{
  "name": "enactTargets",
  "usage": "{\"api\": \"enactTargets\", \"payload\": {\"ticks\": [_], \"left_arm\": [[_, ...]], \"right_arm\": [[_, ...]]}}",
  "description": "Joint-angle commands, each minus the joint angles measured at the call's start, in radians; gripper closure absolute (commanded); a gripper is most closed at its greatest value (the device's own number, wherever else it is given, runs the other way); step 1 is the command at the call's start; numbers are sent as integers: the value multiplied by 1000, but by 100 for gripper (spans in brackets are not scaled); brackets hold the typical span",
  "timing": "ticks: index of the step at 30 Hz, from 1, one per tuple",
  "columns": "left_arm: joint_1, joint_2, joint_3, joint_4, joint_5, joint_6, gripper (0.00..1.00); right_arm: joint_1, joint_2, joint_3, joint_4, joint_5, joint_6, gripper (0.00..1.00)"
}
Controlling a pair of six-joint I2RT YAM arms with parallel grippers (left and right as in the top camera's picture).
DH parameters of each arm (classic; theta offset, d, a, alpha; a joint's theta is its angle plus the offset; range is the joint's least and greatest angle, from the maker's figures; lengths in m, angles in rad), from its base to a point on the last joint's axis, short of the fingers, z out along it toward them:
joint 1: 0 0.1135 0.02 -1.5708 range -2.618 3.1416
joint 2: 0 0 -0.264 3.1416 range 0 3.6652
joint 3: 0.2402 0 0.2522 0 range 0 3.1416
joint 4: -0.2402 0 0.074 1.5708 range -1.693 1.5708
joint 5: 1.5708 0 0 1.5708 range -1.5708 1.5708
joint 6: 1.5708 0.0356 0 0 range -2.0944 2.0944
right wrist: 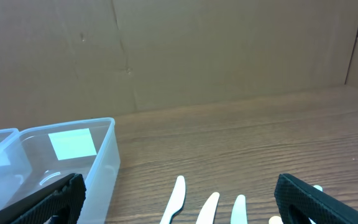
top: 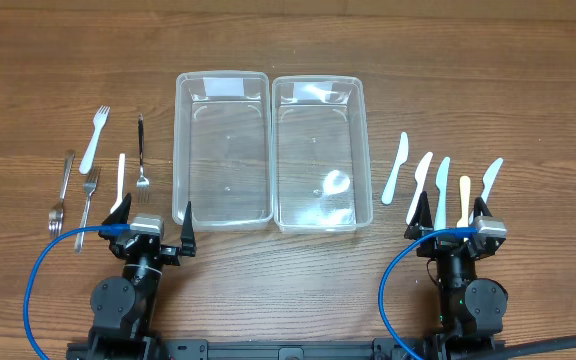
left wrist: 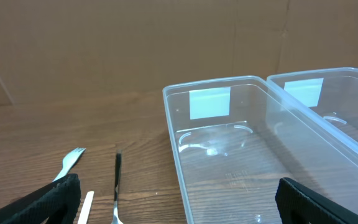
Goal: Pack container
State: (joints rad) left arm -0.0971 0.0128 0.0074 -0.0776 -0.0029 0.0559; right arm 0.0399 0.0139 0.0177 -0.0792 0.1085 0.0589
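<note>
Two clear empty plastic containers stand side by side mid-table, the left one (top: 222,145) and the right one (top: 318,150). Several forks lie left of them: a white fork (top: 94,138), a dark-handled fork (top: 141,150), metal forks (top: 62,190) and a white utensil (top: 120,178). Several white and cream plastic knives (top: 396,168) lie to the right. My left gripper (top: 152,217) is open and empty at the near edge, below the forks. My right gripper (top: 452,214) is open and empty, just below the knives (right wrist: 176,198).
A brown cardboard wall (left wrist: 135,43) stands behind the table. Blue cables (top: 43,270) loop beside both arm bases at the near edge. White labels show on the containers' far walls (left wrist: 209,102).
</note>
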Motion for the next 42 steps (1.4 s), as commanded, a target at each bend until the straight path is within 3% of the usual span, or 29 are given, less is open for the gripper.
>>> {"api": "enactTargets", "payload": {"ticks": [1, 27, 30, 32, 36, 42], "left_arm": [[5, -8, -3, 0, 14, 5, 0], [5, -8, -3, 0, 11, 9, 0], [5, -8, -3, 24, -4, 8, 0], [5, -8, 1, 30, -4, -60, 0], [5, 3, 105, -115, -4, -253, 0], [5, 210, 459, -359, -47, -254, 0]], "right_arm": [[-3, -11, -9, 6, 2, -4, 0], [-3, -11, -9, 6, -9, -3, 0], [-3, -11, -9, 2, -37, 30, 0], [-3, -11, -4, -7, -43, 108, 0], [-3, 26, 113, -158, -52, 152, 0], [-3, 288, 445, -406, -90, 151, 0]]}}
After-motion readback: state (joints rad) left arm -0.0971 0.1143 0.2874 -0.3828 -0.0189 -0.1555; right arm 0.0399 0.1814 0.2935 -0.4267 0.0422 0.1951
